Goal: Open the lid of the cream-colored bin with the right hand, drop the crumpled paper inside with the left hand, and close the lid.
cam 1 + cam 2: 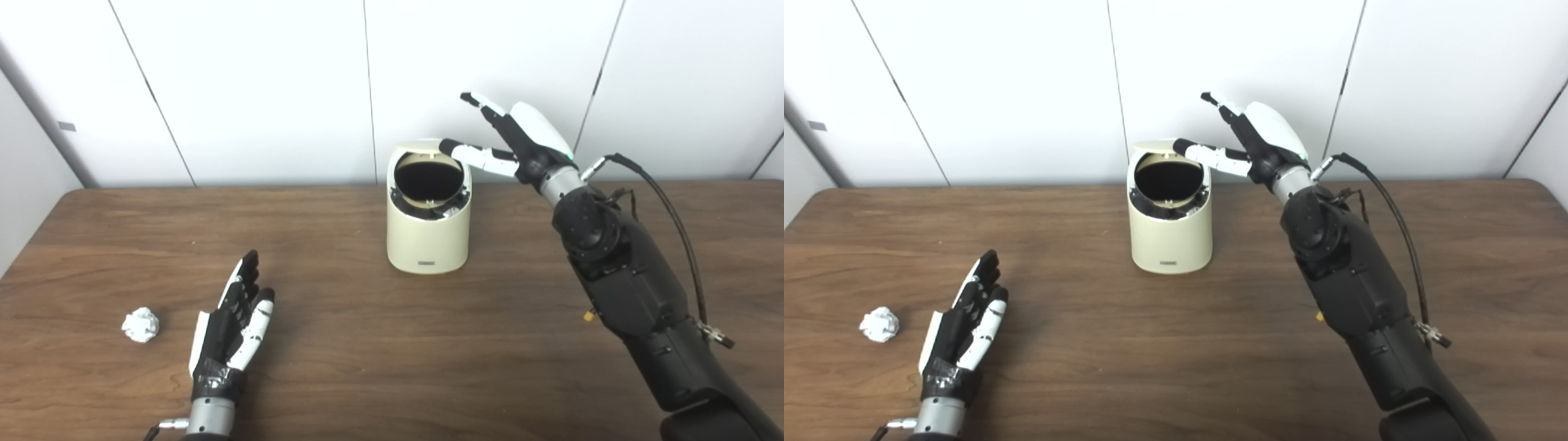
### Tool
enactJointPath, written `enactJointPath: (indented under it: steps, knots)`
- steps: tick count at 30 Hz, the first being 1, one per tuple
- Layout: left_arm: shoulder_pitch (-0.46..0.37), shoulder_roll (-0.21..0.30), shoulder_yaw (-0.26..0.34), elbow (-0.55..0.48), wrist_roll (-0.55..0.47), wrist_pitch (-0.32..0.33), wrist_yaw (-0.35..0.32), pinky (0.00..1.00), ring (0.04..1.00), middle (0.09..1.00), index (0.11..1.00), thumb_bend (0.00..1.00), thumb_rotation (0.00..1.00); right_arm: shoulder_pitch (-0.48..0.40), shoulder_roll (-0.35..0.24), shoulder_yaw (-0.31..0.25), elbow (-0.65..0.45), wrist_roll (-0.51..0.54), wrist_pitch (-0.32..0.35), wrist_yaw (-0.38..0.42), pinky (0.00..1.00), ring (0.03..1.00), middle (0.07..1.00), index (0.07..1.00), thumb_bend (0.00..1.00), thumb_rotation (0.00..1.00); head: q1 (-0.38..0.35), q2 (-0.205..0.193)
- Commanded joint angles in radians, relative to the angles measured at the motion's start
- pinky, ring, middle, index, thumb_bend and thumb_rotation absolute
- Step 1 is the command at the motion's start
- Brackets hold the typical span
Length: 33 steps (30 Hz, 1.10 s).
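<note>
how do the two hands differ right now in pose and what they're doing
The left hand lies low over the table beside the crumpled paper; the right hand is raised at the bin, a fingertip at its open lid. The left touches nothing. Both have fingers apart and grasp nothing.

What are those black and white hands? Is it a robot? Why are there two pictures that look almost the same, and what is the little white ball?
Yes, it is a robot shaped like a person. The two pictures come from two cameras on its head, side by side like eyes. It stands at a brown table. The left hand is open and holds nothing. Beside it lies a crumpled paper, which is rubbish. The right hand reaches to the top of a cream-colored bin, touching its raised lid. The bin is open, dark inside.
</note>
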State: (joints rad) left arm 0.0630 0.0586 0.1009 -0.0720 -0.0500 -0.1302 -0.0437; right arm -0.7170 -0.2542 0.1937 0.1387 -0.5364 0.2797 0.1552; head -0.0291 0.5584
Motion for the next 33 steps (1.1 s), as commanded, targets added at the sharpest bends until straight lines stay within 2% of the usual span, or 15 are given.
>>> enactJointPath:
  steps: [1,4,6,8,14,22,28,33]
  knots:
    - [0.022,-0.013,-0.014,0.080,-0.003,-0.028,0.001,1.00,0.988,0.981,0.967,0.31,0.50,-0.042,0.007,-0.034,-0.043,0.038,0.011,-0.007,0.83,0.921,0.939,0.937,0.62,0.94,0.000,0.001]
    - [0.021,-0.010,-0.013,0.080,-0.005,-0.021,-0.001,1.00,0.990,0.982,0.970,0.30,0.50,-0.035,0.022,-0.078,-0.060,0.098,0.049,0.000,0.85,0.926,0.935,0.918,0.54,0.99,-0.002,0.002]
    - [0.022,-0.009,-0.012,0.077,0.001,-0.017,0.002,1.00,0.992,0.981,0.969,0.32,0.51,-0.030,0.035,-0.104,-0.073,0.130,0.086,0.000,0.89,0.944,0.941,0.900,0.57,1.00,-0.003,0.002]
    - [0.023,-0.009,-0.011,0.074,0.006,-0.017,0.006,1.00,0.988,0.977,0.965,0.33,0.51,-0.024,0.037,-0.115,-0.087,0.143,0.117,0.000,0.88,0.938,0.941,0.883,0.61,1.00,-0.004,0.002]
    - [0.023,-0.003,-0.012,0.071,0.010,-0.015,0.004,1.00,0.992,0.986,0.971,0.32,0.53,-0.002,0.027,-0.128,-0.122,0.179,0.149,0.000,0.89,0.920,0.929,0.872,0.60,1.00,-0.006,0.002]
    - [0.021,0.004,-0.007,0.070,0.000,-0.019,0.000,1.00,0.994,0.984,0.970,0.29,0.51,0.089,0.023,-0.161,-0.181,0.246,0.120,-0.012,0.91,0.924,0.923,0.870,0.53,1.00,-0.014,0.013]
    - [0.017,0.009,-0.003,0.061,0.001,-0.012,0.004,1.00,0.988,0.978,0.968,0.26,0.45,0.171,0.035,-0.195,-0.234,0.292,0.134,-0.024,0.95,0.939,0.940,0.890,0.54,1.00,-0.023,0.020]
    - [0.014,0.013,0.001,0.053,0.002,-0.002,0.006,1.00,0.989,0.975,0.966,0.26,0.44,0.242,0.043,-0.237,-0.279,0.370,0.140,-0.009,1.00,0.975,0.973,0.912,0.55,1.00,-0.028,0.032]
